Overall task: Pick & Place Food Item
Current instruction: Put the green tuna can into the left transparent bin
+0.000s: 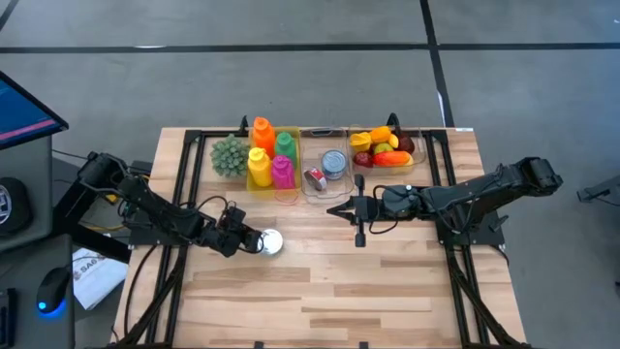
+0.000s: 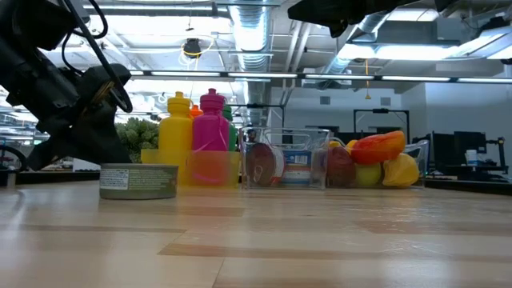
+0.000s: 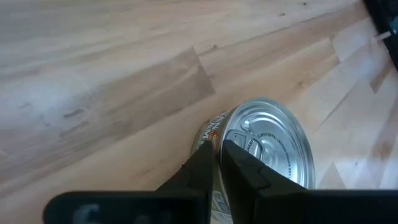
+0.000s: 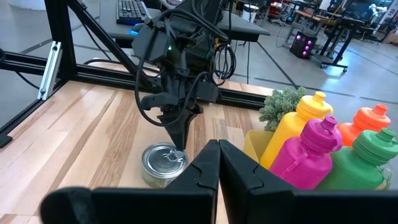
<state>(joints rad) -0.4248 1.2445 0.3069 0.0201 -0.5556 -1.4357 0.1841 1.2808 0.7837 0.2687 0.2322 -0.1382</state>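
Jaws nearly shut over can rim; left gripper

Left gripper low over the table, jaws nearly together; right gripper raised, jaws together.

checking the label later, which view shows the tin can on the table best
The left wrist view: the tin can fills it, lid up, under the left claw. The low view shows its side label; the high view a small disc; the right wrist view a partial lid.
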